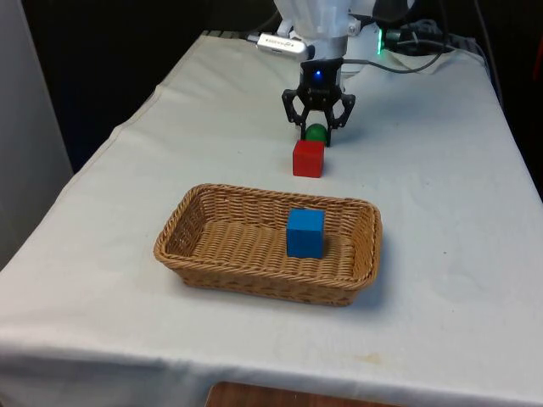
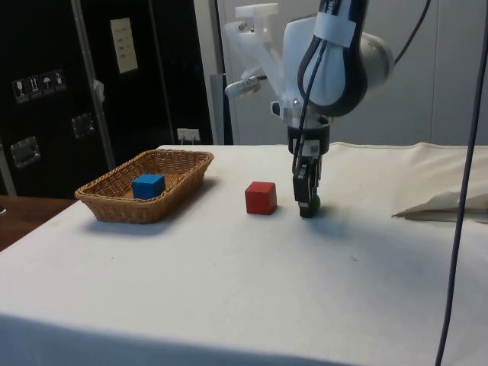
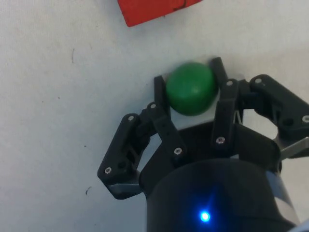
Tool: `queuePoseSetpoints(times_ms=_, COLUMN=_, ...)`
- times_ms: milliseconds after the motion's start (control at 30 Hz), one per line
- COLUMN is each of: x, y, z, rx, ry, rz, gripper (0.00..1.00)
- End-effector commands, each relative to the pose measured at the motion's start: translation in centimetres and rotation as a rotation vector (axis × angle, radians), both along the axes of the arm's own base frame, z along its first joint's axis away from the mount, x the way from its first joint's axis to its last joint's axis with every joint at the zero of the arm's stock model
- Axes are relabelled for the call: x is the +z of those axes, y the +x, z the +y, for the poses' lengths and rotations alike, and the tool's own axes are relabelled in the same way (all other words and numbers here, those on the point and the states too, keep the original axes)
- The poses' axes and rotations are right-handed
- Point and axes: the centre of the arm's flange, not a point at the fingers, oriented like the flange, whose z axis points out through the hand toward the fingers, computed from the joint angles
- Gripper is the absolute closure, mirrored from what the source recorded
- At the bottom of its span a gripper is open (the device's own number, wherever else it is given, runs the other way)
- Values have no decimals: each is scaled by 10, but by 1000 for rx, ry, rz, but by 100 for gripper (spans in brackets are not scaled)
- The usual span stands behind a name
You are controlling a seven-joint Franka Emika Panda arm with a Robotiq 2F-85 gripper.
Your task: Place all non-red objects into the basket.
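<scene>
A small green ball [image 1: 316, 132] [image 2: 313, 203] [image 3: 191, 88] rests on the white cloth just behind a red cube [image 1: 308, 158] [image 2: 261, 197] [image 3: 154, 8]. My gripper [image 1: 316, 135] [image 2: 307, 206] [image 3: 189, 77] is lowered to the table and shut on the green ball, with one finger pressed against each side. A wicker basket [image 1: 180, 254] [image 2: 105, 206] stands nearer the front edge, and a blue cube [image 1: 305, 232] [image 2: 148, 185] lies inside it.
A cable lies at the table's far end by the robot's base, and a white bar is mounted on the arm above the gripper. A fold of cloth [image 2: 446, 204] bunches up in the side view's right.
</scene>
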Motion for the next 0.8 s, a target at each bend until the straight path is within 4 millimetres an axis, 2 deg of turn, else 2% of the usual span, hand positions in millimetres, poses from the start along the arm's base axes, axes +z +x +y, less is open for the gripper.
queuePoseSetpoints(times_ms=0, x=2, y=-1, z=0, rx=-1, ry=2, rz=-8, gripper=100)
queuePoseSetpoints(times_ms=167, x=10, y=2, z=-2, rx=-3, ry=9, rz=-15, gripper=100)
queuePoseSetpoints(times_ms=233, x=8, y=3, z=1, rx=-1, ry=8, rz=-18, gripper=100)
queuePoseSetpoints(times_ms=767, x=53, y=26, z=1, rx=5, ry=67, rz=-53, gripper=100)
